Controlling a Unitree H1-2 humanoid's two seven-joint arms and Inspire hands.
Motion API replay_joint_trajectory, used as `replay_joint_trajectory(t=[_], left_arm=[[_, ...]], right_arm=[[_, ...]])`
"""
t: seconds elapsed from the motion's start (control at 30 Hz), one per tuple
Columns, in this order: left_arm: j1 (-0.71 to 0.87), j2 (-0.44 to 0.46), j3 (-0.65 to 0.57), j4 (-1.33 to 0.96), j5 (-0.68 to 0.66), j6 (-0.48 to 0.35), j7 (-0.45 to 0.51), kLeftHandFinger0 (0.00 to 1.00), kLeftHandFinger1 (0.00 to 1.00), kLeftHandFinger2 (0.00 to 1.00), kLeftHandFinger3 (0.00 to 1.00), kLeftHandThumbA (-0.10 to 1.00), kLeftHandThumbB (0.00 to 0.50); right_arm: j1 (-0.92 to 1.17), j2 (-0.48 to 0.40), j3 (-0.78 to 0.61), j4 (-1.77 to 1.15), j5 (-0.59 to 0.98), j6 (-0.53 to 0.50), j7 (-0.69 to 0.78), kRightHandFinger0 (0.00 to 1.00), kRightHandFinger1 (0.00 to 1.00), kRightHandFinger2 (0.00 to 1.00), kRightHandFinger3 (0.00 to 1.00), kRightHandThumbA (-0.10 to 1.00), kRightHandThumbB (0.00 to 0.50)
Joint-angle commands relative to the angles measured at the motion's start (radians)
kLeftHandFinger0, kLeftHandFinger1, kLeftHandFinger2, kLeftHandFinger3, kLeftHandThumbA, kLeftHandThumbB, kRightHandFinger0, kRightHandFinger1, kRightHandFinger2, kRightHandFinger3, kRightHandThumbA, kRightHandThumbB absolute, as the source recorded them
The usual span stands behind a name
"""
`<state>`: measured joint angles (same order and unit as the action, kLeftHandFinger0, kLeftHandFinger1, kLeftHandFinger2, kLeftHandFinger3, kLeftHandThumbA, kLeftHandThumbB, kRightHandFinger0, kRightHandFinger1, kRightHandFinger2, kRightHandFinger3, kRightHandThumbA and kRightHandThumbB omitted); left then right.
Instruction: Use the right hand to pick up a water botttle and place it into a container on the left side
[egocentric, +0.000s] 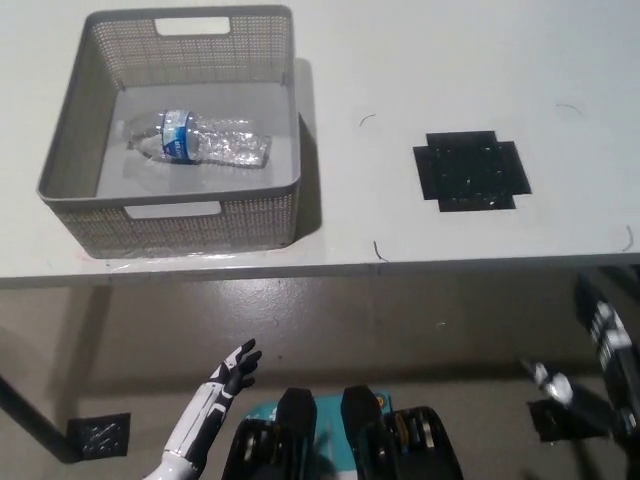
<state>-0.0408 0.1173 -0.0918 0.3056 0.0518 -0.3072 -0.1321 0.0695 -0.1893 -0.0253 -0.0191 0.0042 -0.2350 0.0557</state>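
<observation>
The bottle lay on its side inside the basket on the table. A black patch sat well right. The left hand hung below, fingers spread; the right hand was blurred, state unclear.

The white left hand hangs low at the lower left, fingers spread apart and holding nothing, its slim white forearm slanting down behind it. The black right hand sits low at the far right edge, blurred, its fingers impossible to read.
</observation>
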Motion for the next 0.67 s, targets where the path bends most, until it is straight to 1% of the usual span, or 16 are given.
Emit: replay_joint_trajectory(t=[0.0,0.03,0.13,0.2,0.27,0.37,0.47,0.53,0.63], left_arm=[[-0.008,0.011,0.017,-0.006,-0.010,-0.049,0.007,1.00,1.00,1.00,1.00,1.00,0.366],[-0.012,0.012,0.018,-0.004,-0.012,-0.053,0.005,1.00,1.00,1.00,1.00,1.00,0.360],[-0.021,0.011,0.022,-0.003,-0.009,-0.050,0.008,1.00,1.00,1.00,1.00,1.00,0.364],[-0.023,0.012,0.023,0.000,-0.012,-0.052,0.005,1.00,1.00,1.00,1.00,1.00,0.359],[-0.022,0.011,0.023,-0.004,-0.007,-0.051,0.007,1.00,1.00,1.00,1.00,1.00,0.356],[-0.024,0.008,0.022,0.001,-0.011,-0.054,0.005,1.00,1.00,1.00,1.00,1.00,0.357],[-0.027,0.007,0.025,0.001,-0.010,-0.052,0.009,1.00,1.00,1.00,1.00,1.00,0.368],[-0.029,0.007,0.023,0.004,-0.012,-0.055,0.006,1.00,1.00,1.00,1.00,1.00,0.361],[-0.031,0.005,0.025,0.004,-0.012,-0.055,0.009,1.00,1.00,1.00,1.00,1.00,0.358]], right_arm=[[0.012,0.002,0.007,0.008,0.116,-0.125,0.067,1.00,1.00,1.00,1.00,1.00,0.382],[0.016,0.003,0.009,0.029,0.114,-0.124,0.070,1.00,1.00,1.00,1.00,1.00,0.395],[0.020,-0.002,0.008,0.073,0.112,-0.131,0.079,1.00,1.00,1.00,1.00,1.00,0.360],[0.016,-0.003,0.001,0.084,0.134,-0.112,0.088,1.00,1.00,1.00,1.00,1.00,0.368],[0.014,-0.002,-0.003,0.095,0.141,-0.120,0.090,1.00,1.00,1.00,1.00,1.00,0.356],[0.010,-0.004,-0.004,0.110,0.139,-0.126,0.095,1.00,1.00,1.00,1.00,1.00,0.357],[0.004,-0.004,0.004,0.120,0.137,-0.121,0.104,1.00,1.00,1.00,1.00,1.00,0.339],[0.000,-0.010,0.008,0.122,0.129,-0.118,0.111,1.00,1.00,1.00,1.00,1.00,0.332],[-0.005,-0.012,0.011,0.126,0.129,-0.114,0.119,1.00,1.00,1.00,1.00,1.00,0.336]])
